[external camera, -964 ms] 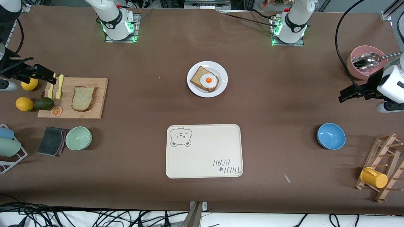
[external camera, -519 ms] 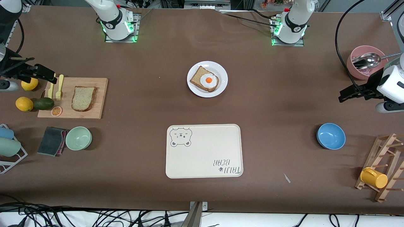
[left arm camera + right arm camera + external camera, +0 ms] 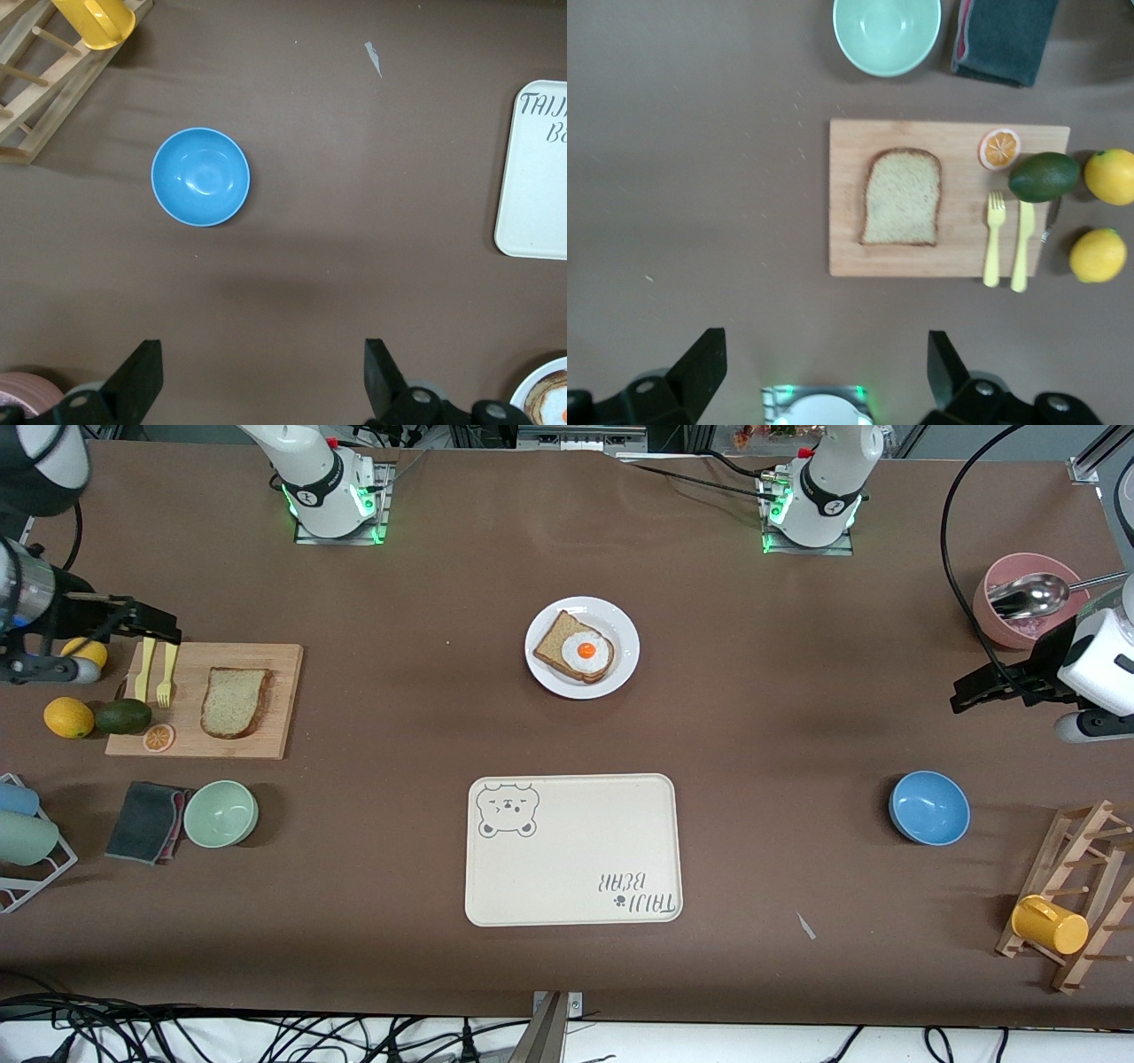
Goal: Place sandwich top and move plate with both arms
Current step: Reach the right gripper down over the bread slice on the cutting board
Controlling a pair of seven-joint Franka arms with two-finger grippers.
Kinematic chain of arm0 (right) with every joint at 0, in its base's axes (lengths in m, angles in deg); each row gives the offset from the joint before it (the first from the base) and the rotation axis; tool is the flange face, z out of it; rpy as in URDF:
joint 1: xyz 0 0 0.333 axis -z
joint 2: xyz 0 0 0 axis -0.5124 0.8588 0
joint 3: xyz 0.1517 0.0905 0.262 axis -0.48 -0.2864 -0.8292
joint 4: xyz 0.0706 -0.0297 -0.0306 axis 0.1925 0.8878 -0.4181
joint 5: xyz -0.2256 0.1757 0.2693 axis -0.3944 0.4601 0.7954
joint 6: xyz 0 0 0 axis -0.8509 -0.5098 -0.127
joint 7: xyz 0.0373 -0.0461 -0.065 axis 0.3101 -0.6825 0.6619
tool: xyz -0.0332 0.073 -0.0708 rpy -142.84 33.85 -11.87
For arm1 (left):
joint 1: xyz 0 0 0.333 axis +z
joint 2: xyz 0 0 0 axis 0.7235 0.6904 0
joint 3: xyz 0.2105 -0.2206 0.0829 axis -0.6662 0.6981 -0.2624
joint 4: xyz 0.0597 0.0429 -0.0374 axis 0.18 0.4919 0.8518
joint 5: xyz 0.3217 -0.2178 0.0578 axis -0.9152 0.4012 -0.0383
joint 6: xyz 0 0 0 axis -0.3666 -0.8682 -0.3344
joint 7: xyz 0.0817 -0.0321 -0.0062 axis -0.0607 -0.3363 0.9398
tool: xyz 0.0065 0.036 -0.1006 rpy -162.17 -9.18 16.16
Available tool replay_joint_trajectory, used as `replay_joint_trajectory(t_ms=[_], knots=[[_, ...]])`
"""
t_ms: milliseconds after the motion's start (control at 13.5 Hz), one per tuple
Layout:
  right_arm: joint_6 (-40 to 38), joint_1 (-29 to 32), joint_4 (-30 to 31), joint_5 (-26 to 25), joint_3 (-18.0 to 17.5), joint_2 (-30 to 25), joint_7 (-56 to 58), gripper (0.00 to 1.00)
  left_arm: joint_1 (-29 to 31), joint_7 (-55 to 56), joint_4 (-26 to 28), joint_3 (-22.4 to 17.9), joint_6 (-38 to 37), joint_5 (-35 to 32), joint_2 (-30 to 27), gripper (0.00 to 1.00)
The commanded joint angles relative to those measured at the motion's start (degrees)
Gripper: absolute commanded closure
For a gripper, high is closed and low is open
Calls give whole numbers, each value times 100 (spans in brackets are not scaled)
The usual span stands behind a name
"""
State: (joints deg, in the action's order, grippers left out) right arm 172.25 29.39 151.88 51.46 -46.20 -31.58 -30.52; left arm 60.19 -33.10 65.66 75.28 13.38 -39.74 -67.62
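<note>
The sandwich top lies flat on a wooden cutting board at the right arm's end of the table. It also shows in the right wrist view. The white plate sits mid-table and bears a darker slice with a fried egg. The plate's rim shows in the left wrist view. My right gripper is open and empty over the yellow fork and knife at the board's end; it also shows in its wrist view. My left gripper is open and empty over bare table near the pink bowl; it also shows in its wrist view.
A beige bear tray lies nearer the front camera than the plate. A blue bowl, a pink bowl with a spoon and a wooden rack with a yellow cup stand at the left arm's end. A green bowl, dark cloth, lemons and an avocado surround the board.
My right gripper has shifted a little toward the cutting board and the robots' bases. The left arm and the objects have not moved.
</note>
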Motion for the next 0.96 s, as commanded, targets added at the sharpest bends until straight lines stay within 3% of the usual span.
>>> replay_joint_trajectory(t_ms=[0,445,593,742,890], knots=[[2,-182,199,-366,-37,119,-129,0,56,-15,-22,14,36,151,-5,0],[2187,-182,1894,-655,-28,129,-504,0,48,-6,-30,14,80,125,4,0],[2786,-182,2221,-1102,-28,303,-988,1,56,-6,-30,14,124,125,4,0],[3157,-182,2292,-1148,-19,602,-1061,8,48,2,-30,14,124,133,4,0],[3525,-173,2432,-1157,16,796,-1078,26,48,38,-30,14,124,142,4,0]])
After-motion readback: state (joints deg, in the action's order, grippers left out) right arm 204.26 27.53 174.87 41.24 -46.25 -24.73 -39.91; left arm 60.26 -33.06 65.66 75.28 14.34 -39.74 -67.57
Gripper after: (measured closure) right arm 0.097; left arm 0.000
